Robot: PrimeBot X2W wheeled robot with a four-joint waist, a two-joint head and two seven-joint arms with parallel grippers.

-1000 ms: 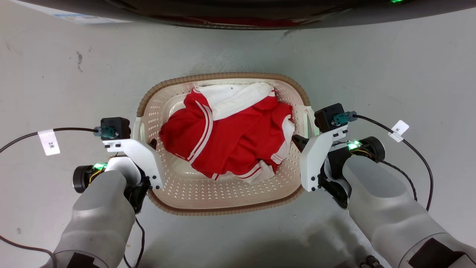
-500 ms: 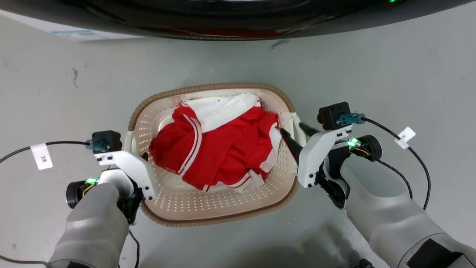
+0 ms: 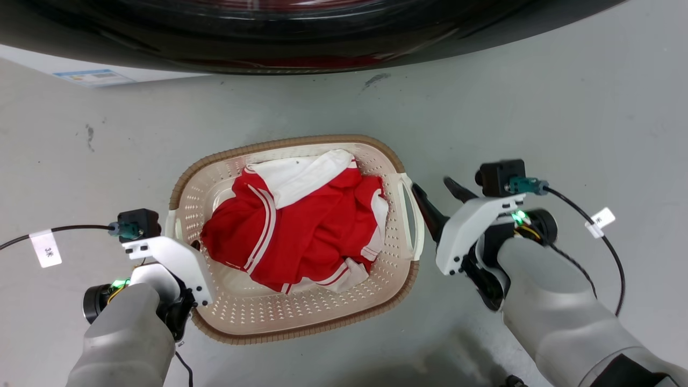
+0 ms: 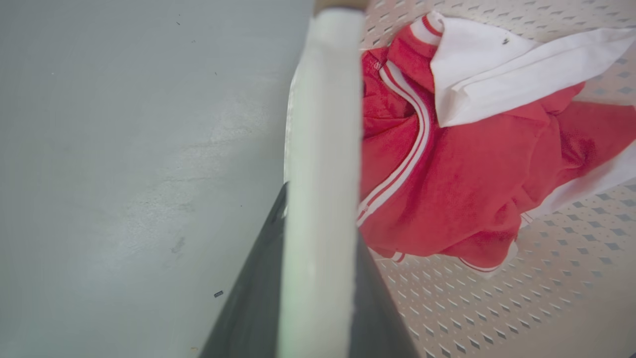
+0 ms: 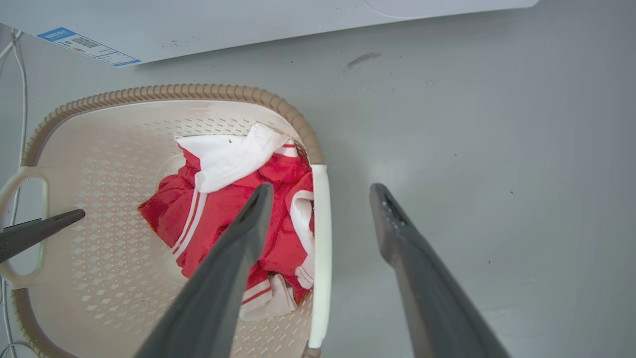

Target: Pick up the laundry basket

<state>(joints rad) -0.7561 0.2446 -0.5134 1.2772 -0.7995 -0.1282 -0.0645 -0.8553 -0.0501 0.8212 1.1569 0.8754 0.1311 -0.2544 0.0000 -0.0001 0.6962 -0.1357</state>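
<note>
Cream basket, red-and-white striped garment

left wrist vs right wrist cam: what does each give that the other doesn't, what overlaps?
Left wrist: close-up of the left gripper, dark fingers tight against both sides of the left handle of the laundry basket.
Right wrist: the right gripper open, straddling the right handle, one finger over the red and white garment, one over the grey floor; the brown rim; the washing machine with a blue label.
Both: the garment, the basket's perforated inside, the floor.
</note>
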